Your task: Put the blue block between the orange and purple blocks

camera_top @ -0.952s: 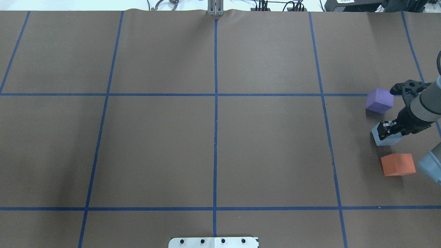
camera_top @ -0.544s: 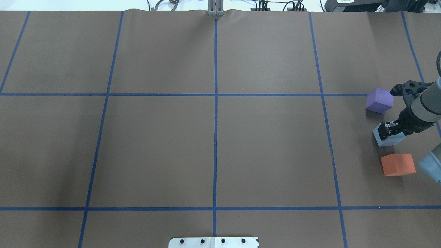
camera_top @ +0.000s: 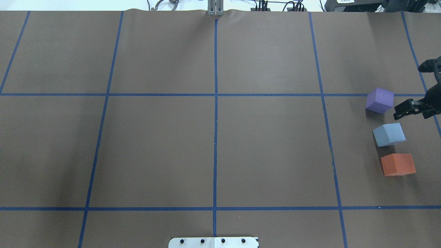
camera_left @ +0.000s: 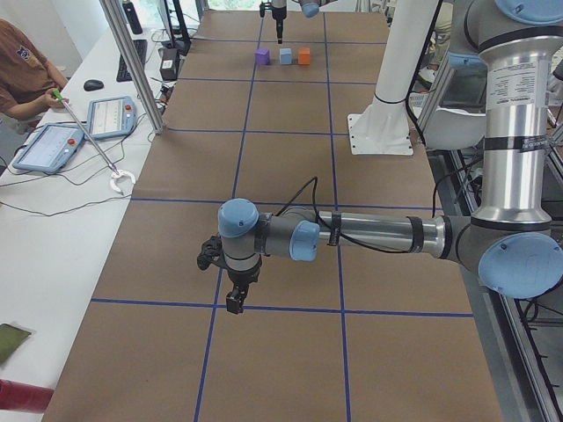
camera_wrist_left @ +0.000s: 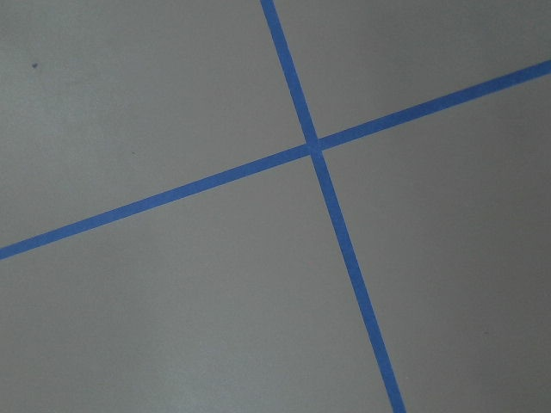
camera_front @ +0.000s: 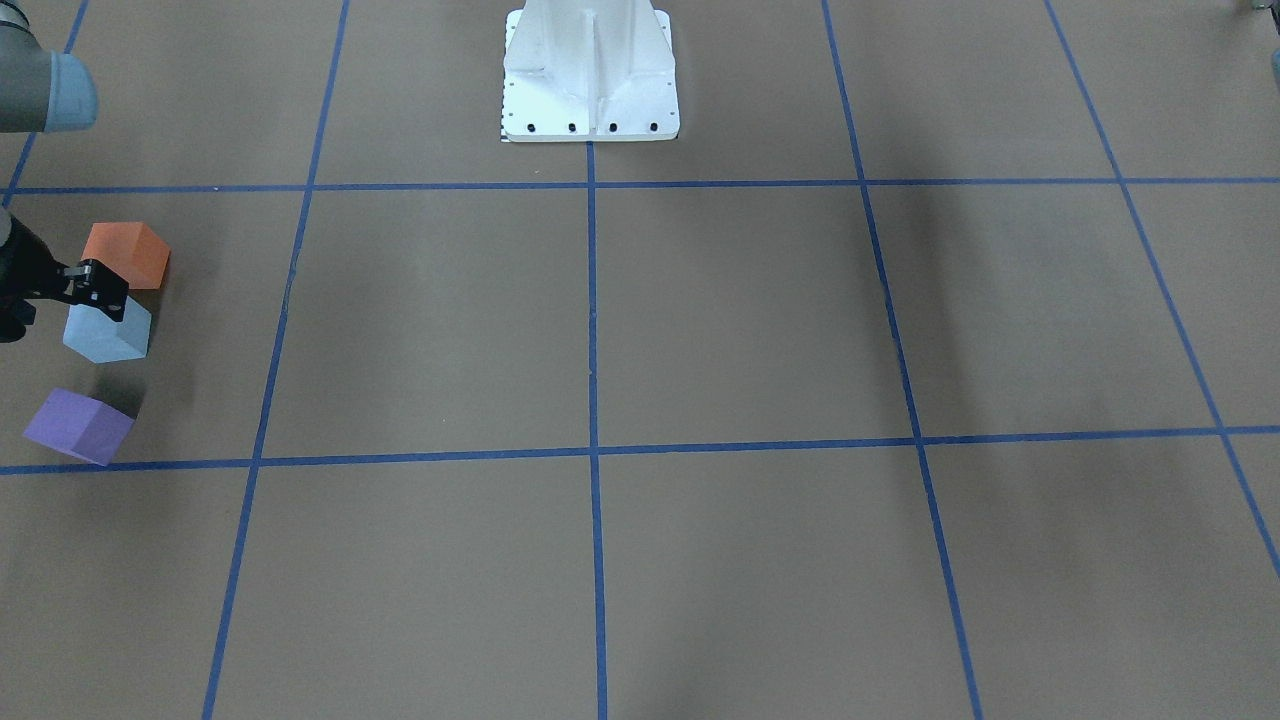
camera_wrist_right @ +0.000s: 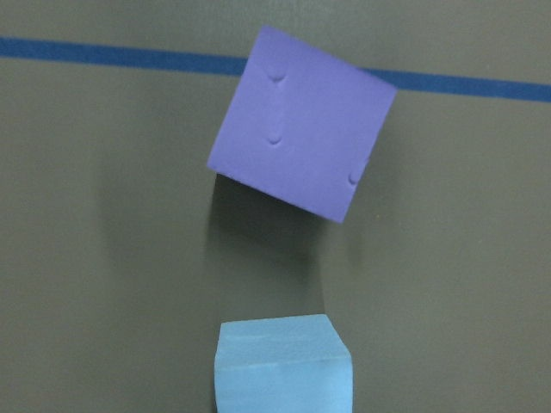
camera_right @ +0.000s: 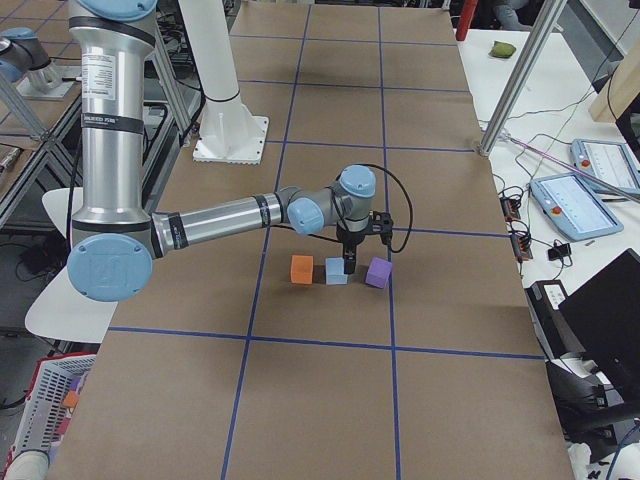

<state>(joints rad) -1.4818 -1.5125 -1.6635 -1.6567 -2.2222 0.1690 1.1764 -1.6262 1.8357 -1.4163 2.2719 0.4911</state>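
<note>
Three blocks sit in a row on the brown counter (camera_top: pixel 268 144). The blue block (camera_top: pixel 389 134) is the middle one. It lies flat on the counter and nothing is holding it. The purple block (camera_top: pixel 379 100) is near it on one side and the orange block (camera_top: pixel 398 164) is near it on the other side (small gaps both ways, so none of them touch). The purple block is turned a bit and sits at a blue tape line (camera_top: pixel 215 137).

The right gripper (camera_top: pixel 403 109) hangs in the air just over the blue block, a little toward the purple side. It looks wide and has nothing in it.

The left gripper (camera_left: pixel 235 301) is far from the blue block, way down the counter. It points down near a cross of tape. I cannot tell if it is wide or narrow.
</note>
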